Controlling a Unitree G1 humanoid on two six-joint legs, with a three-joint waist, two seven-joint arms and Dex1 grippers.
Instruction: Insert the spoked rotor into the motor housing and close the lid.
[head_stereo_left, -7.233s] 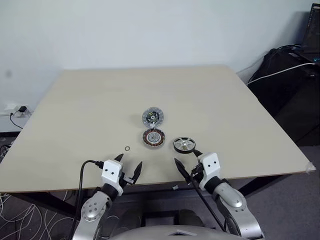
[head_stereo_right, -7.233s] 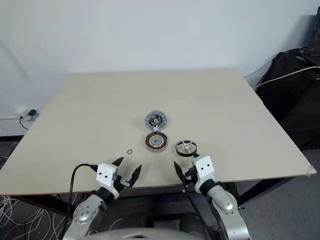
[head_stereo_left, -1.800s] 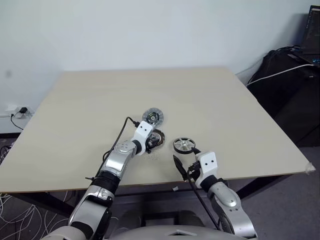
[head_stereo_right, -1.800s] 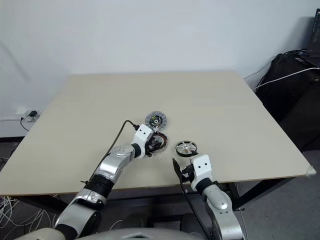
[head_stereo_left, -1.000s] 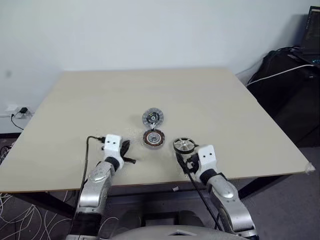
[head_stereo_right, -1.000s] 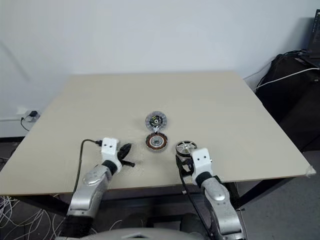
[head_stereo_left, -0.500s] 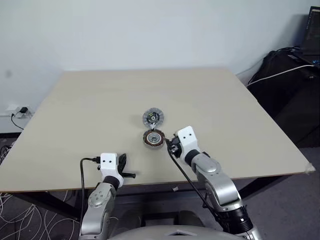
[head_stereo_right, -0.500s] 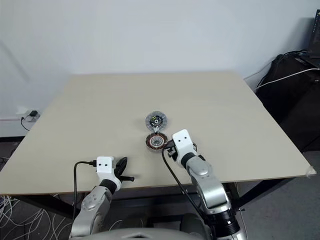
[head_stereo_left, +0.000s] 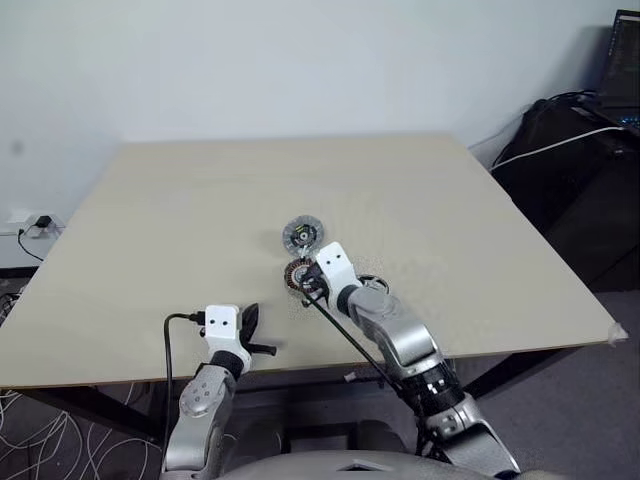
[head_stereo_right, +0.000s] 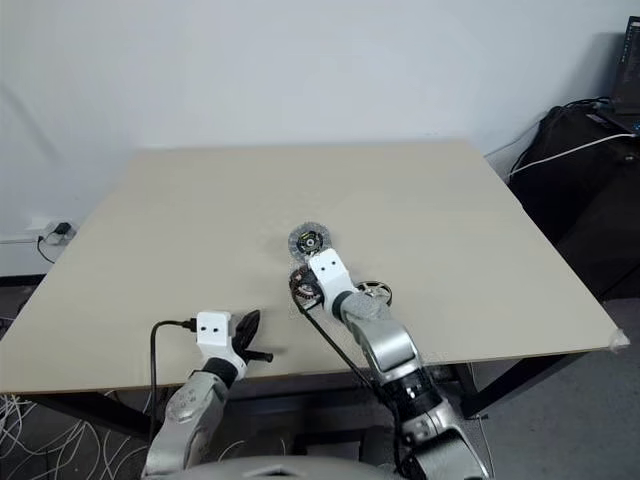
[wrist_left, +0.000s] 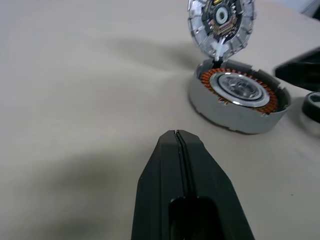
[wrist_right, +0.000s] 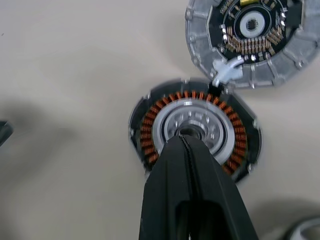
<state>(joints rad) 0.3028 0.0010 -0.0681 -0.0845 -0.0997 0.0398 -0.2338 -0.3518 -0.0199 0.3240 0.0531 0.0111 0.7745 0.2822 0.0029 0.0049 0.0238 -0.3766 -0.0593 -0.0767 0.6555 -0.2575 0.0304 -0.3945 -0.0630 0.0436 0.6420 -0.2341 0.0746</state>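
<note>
Beige tabletop fills the scene, with a plain white wall behind it and dark bags and cables off to the far right. Near the middle of the table lies the motor housing, a round part with a ring of copper-brown windings around a silvery centre. Touching its far edge is the lid, a ribbed silvery disc with a dark centre, joined to the housing by a short pale wire. Just to the right of the housing, partly hidden behind the right arm, lies the spoked rotor, flat on the table and outside the housing.

The right gripper reaches in from the near right and points down at the housing, its two black fingers pressed together with nothing between them, the tips over the silvery centre; whether they touch it cannot be told. The left gripper sits near the table's near edge, left of the parts and well apart from them, its fingers together and empty.
</note>
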